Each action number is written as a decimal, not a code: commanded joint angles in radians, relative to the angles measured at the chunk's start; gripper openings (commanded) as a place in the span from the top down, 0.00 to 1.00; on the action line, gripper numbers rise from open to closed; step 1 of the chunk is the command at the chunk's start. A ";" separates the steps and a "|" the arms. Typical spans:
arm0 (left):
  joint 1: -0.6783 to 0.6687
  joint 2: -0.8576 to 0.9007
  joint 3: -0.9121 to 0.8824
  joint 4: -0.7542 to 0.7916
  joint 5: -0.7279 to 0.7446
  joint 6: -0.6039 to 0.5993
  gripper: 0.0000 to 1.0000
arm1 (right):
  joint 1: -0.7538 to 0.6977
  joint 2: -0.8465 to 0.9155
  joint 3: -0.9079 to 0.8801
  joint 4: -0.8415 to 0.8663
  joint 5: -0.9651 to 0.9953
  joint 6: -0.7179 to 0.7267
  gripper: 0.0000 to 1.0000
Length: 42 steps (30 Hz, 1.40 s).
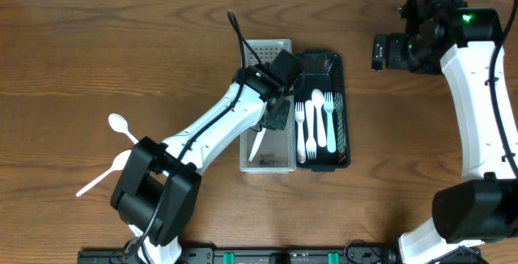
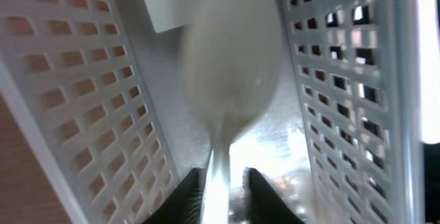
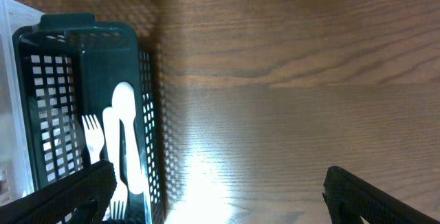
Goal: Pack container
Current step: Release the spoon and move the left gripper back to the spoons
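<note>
I see wood-grain desk (image 1: 97, 45), white spoon (image 2: 230, 66) inside the white basket (image 1: 267, 49), lengthwise, bowl toward its far end, handle being let go by my left gripper (image 2: 227, 183), right gripper (image 3: 216, 179) wide, right of the basket

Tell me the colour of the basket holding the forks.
Dark green basket, clearest in right wrist view.

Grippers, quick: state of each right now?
Left gripper: opening, letting go of a white spoon inside the white basket.
Right gripper: open, holding nothing.
</note>
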 commanded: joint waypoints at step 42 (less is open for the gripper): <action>0.963 -0.187 -0.260 -0.048 -0.048 -0.337 0.15 | -0.005 -0.006 -0.005 -0.079 0.001 -0.032 0.01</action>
